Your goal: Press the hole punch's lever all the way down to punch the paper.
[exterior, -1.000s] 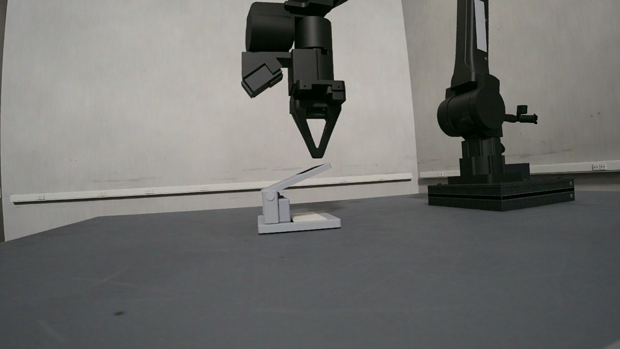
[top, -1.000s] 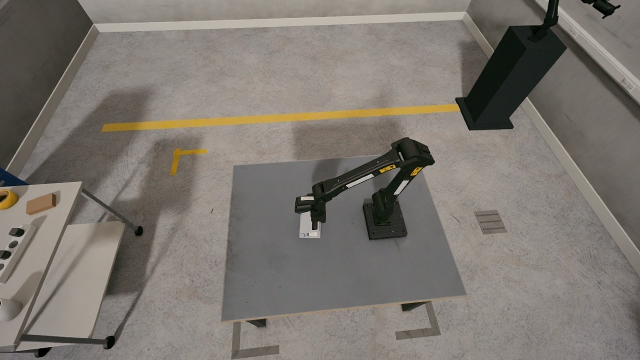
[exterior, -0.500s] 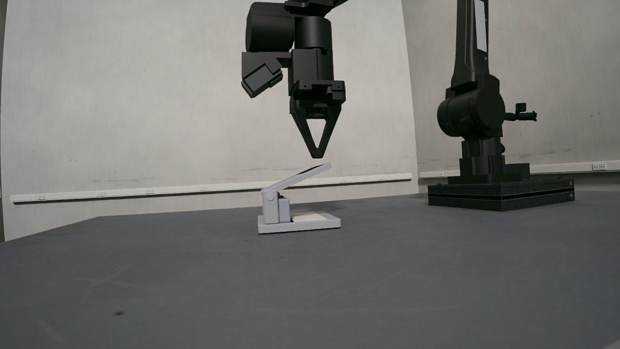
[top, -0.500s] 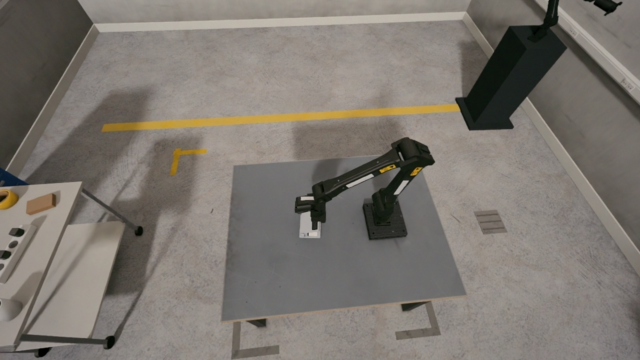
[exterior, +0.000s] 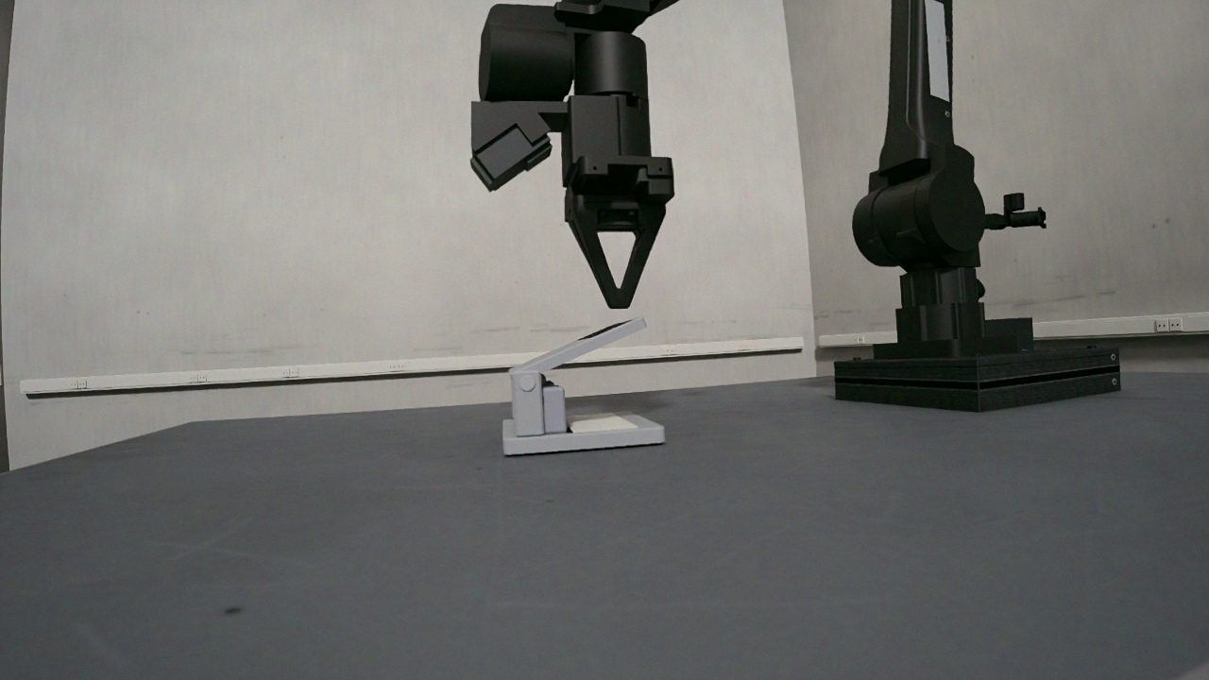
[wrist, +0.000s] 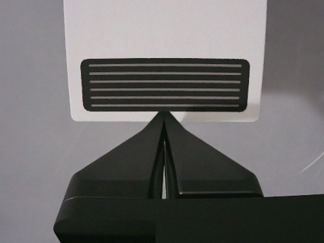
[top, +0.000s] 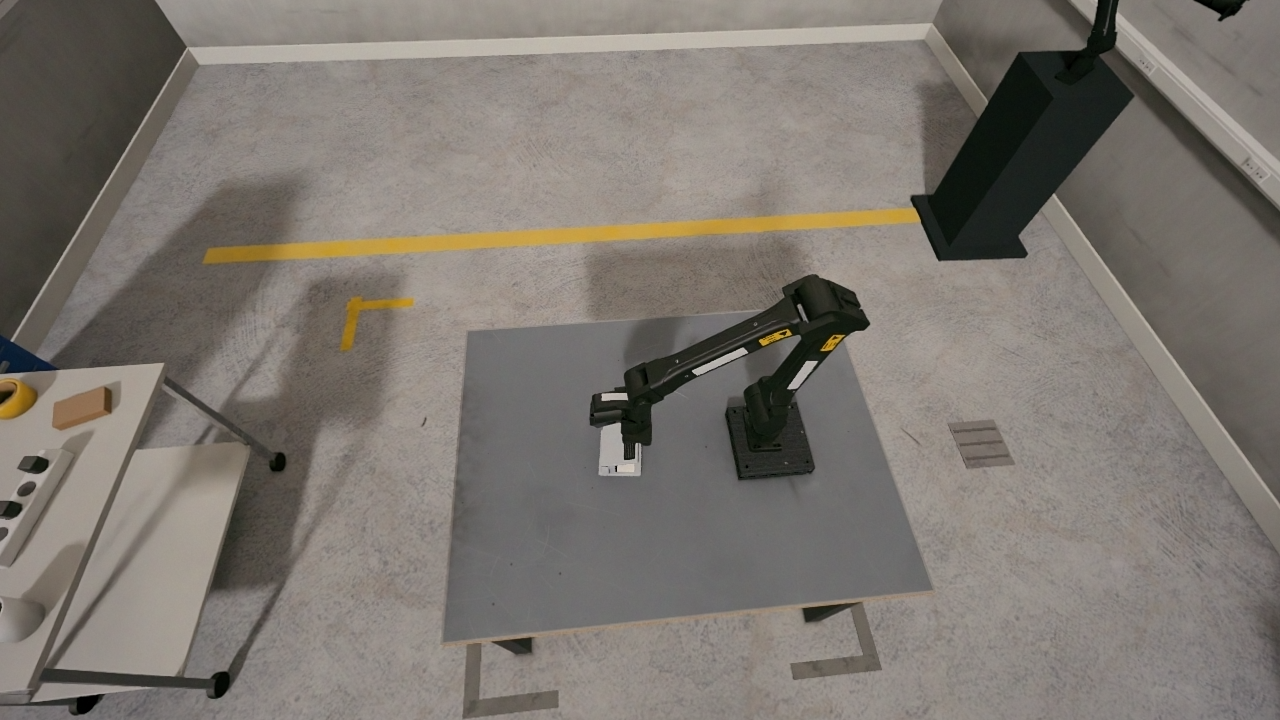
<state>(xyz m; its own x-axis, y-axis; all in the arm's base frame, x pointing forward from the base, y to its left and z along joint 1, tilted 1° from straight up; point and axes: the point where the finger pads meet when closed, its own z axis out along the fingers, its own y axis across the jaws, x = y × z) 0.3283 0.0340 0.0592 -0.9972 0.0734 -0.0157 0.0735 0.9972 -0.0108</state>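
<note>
A light grey hole punch [top: 619,458] [exterior: 540,405] stands upright on the grey table [top: 626,555] [exterior: 760,524]. Its lever [exterior: 587,345] [wrist: 162,27] is raised at a slant, with a black ribbed grip pad [wrist: 165,85] near its free end. A sheet of white paper [exterior: 602,422] lies on the punch's base under the lever. My gripper [exterior: 618,301] [wrist: 164,121] [top: 630,440] is shut and empty. It points straight down and its tips hang a short way above the lever's free end, apart from it.
The arm's black base [top: 769,440] [exterior: 976,372] is bolted to the table right of the punch. A white cart [top: 53,501] with small items stands off the table at far left. A black pillar [top: 1020,152] stands at the back right.
</note>
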